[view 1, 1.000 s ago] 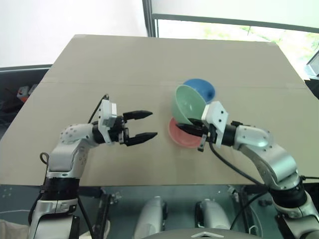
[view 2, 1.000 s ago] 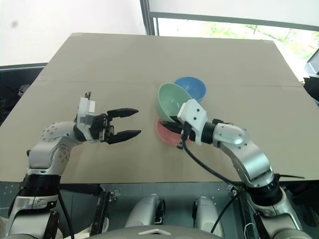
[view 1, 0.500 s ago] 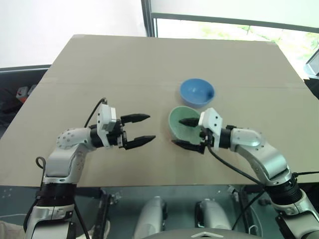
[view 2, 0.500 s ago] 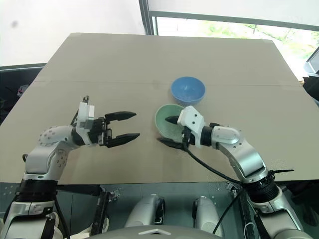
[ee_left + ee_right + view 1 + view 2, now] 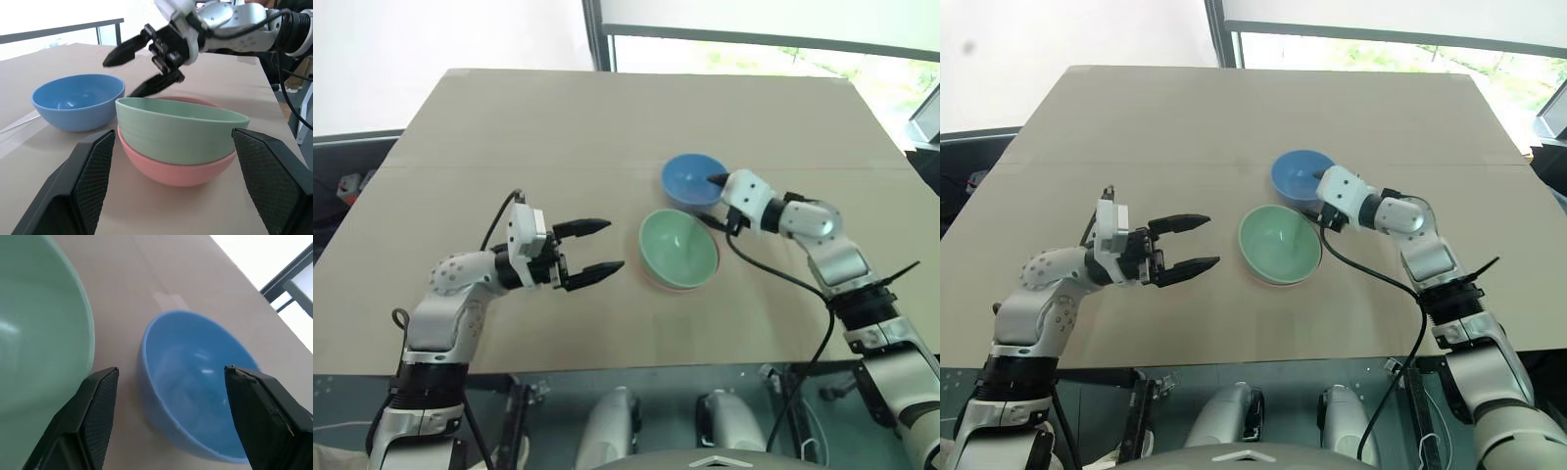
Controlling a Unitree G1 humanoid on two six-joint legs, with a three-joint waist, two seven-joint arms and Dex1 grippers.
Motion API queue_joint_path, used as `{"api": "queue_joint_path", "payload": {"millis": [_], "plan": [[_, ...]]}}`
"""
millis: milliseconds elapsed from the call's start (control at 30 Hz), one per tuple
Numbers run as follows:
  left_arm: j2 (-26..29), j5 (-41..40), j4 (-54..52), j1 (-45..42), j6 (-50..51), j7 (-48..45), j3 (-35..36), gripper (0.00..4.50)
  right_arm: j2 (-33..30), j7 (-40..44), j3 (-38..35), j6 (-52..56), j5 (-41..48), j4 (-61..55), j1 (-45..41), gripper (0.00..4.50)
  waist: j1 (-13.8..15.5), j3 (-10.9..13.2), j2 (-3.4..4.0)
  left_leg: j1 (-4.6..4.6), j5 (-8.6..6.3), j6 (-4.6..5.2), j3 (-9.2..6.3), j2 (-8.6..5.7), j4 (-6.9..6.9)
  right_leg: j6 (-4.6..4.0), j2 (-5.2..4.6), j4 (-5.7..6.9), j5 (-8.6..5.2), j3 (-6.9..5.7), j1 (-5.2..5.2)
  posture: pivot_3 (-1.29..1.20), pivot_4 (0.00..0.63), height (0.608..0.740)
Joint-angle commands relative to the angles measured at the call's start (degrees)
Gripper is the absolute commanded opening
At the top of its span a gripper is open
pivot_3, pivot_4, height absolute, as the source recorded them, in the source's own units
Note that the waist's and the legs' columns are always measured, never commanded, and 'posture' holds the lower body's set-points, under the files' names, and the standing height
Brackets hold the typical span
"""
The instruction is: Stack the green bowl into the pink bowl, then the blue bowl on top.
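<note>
- Mint-green on salmon: the green bowl [image 5: 678, 248] already sits nested in the pink bowl [image 5: 178, 169], near the middle of the tan table [image 5: 509, 127]; the first half of the task looks done.
- Blue bowl [image 5: 693, 181] stands upright on the table just beyond the stack, close to it but, as the left wrist view shows, with a gap between.
- Right gripper [image 5: 717, 203] has its fingers spread at the blue bowl's near rim, one fingertip over the bowl's inside and one outside; it pinches nothing yet.
- Left gripper [image 5: 603, 248] hangs with fingers spread wide, empty, to the left of the stack and apart from it.
- Risk: a pinch on a thin, smooth rim may slip or let the bowl swing and tilt when lifted (a deeper bite on the wall would help).
- Risk: closing off-centre could shove the blue bowl away, or the lower finger could nudge the green bowl and unsettle the stack.
- Writing: none readable; all three bowls are plain, and no brand shows on the grippers.
</note>
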Motion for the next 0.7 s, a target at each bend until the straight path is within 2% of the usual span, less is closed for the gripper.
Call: {"api": "queue_joint_path", "payload": {"millis": [33, 300, 333, 367, 433, 600, 700], "plan": [[-0.1, -0.2, -3.5, 1.2, -1.1, 1.1, 0.6, 4.03, 0.6, -0.8, 1.1, -6.9, -3.0, 4.6, -2.5, 3.61, -0.1, 0.0, 0.01, 0.0, 0.0, 0.0, 0.0, 0.01, 0.0, 0.0, 0.0, 0.0, 0.0, 0.0, 0.0, 0.0, 0.15, 0.74], [-0.2, 0.6, -3.6, 2.3, -2.4, 2.4, 0.6, 4.03, 1.2, -5.2, 1.9, -14.3, -8.8, 16.1, -6.8, 3.61, -0.1, 0.1, 0.13, 0.05, 0.05, -0.09, -0.02, 0.04, 0.01, 0.0, 0.0, 0.0, 0.0, 0.0, 0.0, 0.0, 0.15, 0.74], [-0.2, 0.7, -3.6, 2.3, -2.6, 2.5, 0.6, 4.03, 1.3, -5.3, 1.8, -14.7, -9.0, 17.1, -7.2, 3.09, -0.2, 0.1, 0.13, 0.05, 0.05, -0.09, -0.02, 0.05, 0.01, -0.01, 0.0, 0.0, 0.0, 0.0, 0.0, 0.0, 0.15, 0.74], [-0.2, 0.7, -3.6, 2.5, -2.7, 2.6, 0.6, 4.03, 1.3, -5.3, 1.7, -15.1, -9.0, 17.8, -7.5, 2.85, -0.2, 0.1, 0.13, 0.05, 0.05, -0.09, -0.02, 0.04, 0.0, 0.0, -0.01, 0.0, 0.0, 0.01, 0.0, 0.0, 0.15, 0.74], [-0.2, 0.8, -3.5, 2.6, -3.0, 2.7, 0.5, 4.03, 1.3, -5.5, 1.5, -15.9, -9.2, 18.9, -8.0, 1.96, -0.2, 0.1, 0.14, 0.04, 0.05, -0.09, -0.02, 0.05, -0.02, -0.01, 0.0, 0.0, 0.0, 0.0, 0.0, 0.0, 0.15, 0.74], [-0.2, 0.9, -2.9, 2.6, -3.7, 2.7, 0.3, 4.03, 1.0, -6.1, 1.0, -16.9, -9.5, 19.9, -8.3, 0.11, -0.2, 0.1, 0.18, 0.03, 0.05, -0.09, -0.01, 0.05, -0.06, 0.0, -0.01, 0.0, 0.0, 0.0, 0.0, 0.0, 0.15, 0.74], [-0.3, 0.9, -2.6, 2.5, -4.0, 2.6, 0.2, 4.03, 0.8, -7.0, 0.0, -16.8, -9.0, 19.1, -7.8, 0.11, -0.2, 0.1, 0.2, 0.04, 0.06, -0.1, -0.01, 0.05, -0.06, 0.0, -0.01, 0.0, 0.0, 0.0, 0.0, 0.0, 0.15, 0.74]]}}
